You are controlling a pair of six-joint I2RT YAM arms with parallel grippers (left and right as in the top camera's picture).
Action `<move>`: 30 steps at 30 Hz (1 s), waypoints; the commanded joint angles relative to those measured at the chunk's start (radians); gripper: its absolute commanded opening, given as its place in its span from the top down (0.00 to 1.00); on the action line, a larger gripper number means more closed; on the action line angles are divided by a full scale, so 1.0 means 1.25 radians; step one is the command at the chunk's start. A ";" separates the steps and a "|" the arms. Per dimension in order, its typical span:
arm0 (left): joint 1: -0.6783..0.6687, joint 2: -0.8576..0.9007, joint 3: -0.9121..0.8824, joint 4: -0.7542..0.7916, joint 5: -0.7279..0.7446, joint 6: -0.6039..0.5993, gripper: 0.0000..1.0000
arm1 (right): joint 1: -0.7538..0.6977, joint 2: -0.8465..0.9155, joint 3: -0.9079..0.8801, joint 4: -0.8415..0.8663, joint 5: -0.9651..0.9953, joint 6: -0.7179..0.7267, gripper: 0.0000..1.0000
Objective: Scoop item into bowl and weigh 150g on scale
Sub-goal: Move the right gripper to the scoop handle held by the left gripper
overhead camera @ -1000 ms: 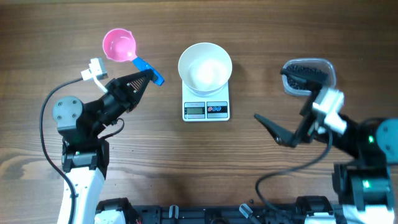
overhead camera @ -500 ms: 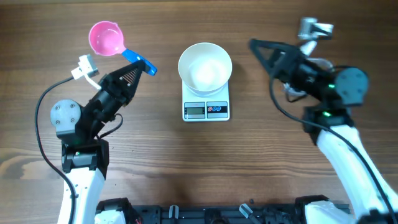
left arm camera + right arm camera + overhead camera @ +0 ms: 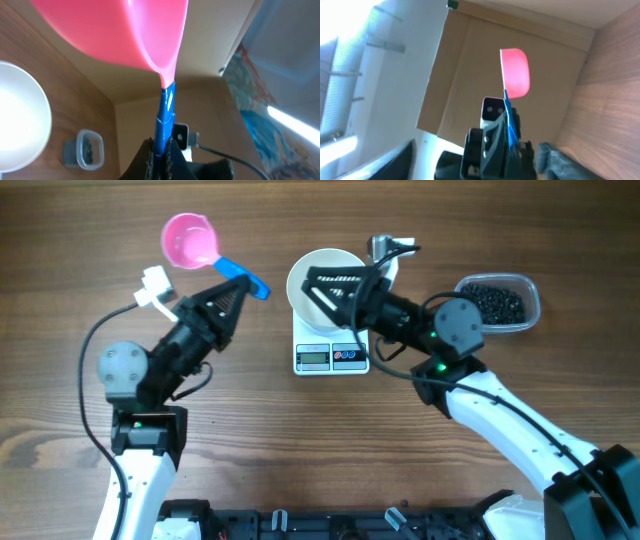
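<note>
My left gripper (image 3: 236, 295) is shut on the blue handle (image 3: 248, 281) of a pink scoop (image 3: 190, 240), held up at the far left; its cup shows no beads in it. From the left wrist the scoop (image 3: 115, 30) fills the top and the handle (image 3: 165, 115) runs down between the fingers. The white bowl (image 3: 312, 264) stands on the white scale (image 3: 318, 358). My right gripper (image 3: 326, 291) hovers over the bowl, open, nothing between its fingers. The black beads (image 3: 497, 302) lie in a clear tub (image 3: 530, 305) at the right. The right wrist view faces the scoop (image 3: 515, 72).
The scale's display and two buttons face the front edge. A white cable plug (image 3: 155, 288) sticks out from the left wrist. Bare wooden tabletop (image 3: 300, 440) lies in front of the scale. Cardboard and a wall stand beyond the table in the wrist views.
My right arm has swung from the right side to above the bowl, uncovering the tub, and its jaws have narrowed a little. The left arm has shifted slightly with the scoop still held.
</note>
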 commanded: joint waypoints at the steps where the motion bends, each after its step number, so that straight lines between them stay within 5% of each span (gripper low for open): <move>1: -0.055 -0.007 -0.005 0.007 -0.036 -0.011 0.96 | 0.023 0.009 0.005 -0.012 0.095 -0.037 0.29; 11: -0.144 -0.007 -0.005 0.006 -0.111 -0.011 0.96 | 0.043 0.009 0.005 -0.087 0.081 -0.039 0.26; 19: -0.165 -0.007 -0.005 -0.013 -0.201 -0.004 0.96 | 0.045 0.009 0.005 -0.090 0.081 -0.143 0.48; 30: -0.165 -0.001 -0.005 -0.084 -0.262 -0.002 0.96 | 0.045 0.009 0.005 -0.119 0.059 -0.208 0.53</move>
